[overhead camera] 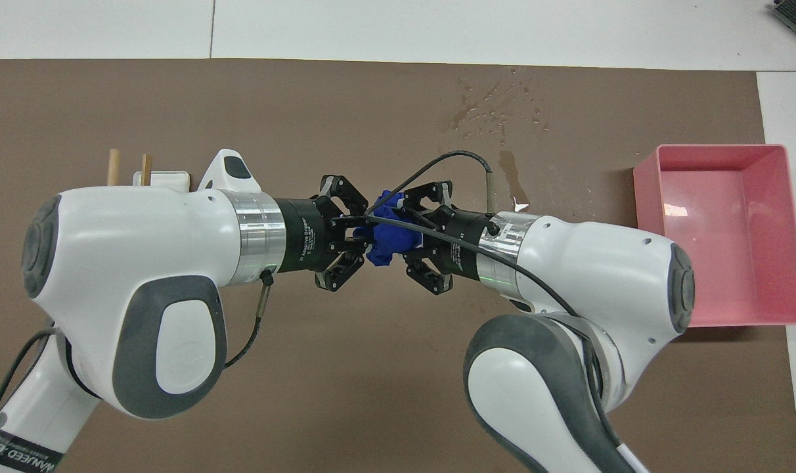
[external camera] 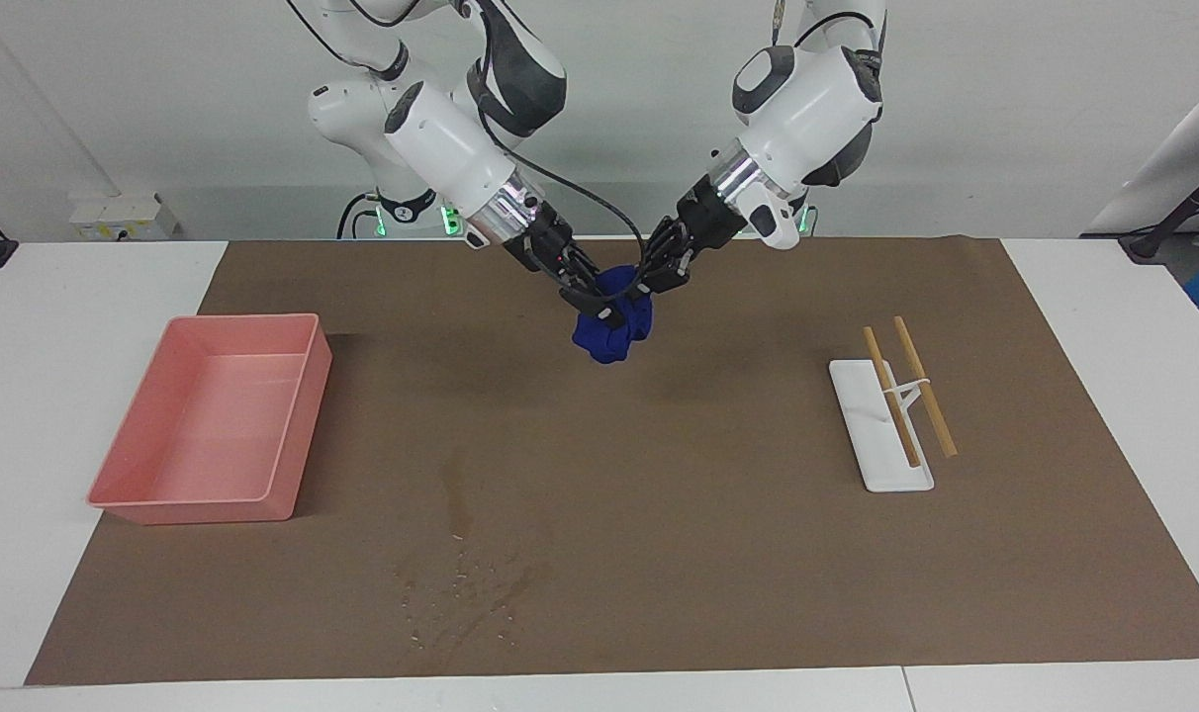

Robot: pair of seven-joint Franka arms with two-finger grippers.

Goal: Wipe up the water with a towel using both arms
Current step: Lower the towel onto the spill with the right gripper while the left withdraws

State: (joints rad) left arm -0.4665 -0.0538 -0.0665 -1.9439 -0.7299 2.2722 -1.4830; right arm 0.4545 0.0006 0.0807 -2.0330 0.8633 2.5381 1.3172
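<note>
The blue towel is a wrinkly lump between both grippers, above the middle of the brown mat on the side near the robots. My right gripper is closing on one side of it and my left gripper is shut on the other. In the overhead view the towel sits between the left gripper and the right gripper. The water is droplets and damp streaks on the mat, farther from the robots than the towel; it also shows in the overhead view.
A pink tray stands at the right arm's end of the mat, also in the overhead view. A white stand with two wooden sticks lies toward the left arm's end.
</note>
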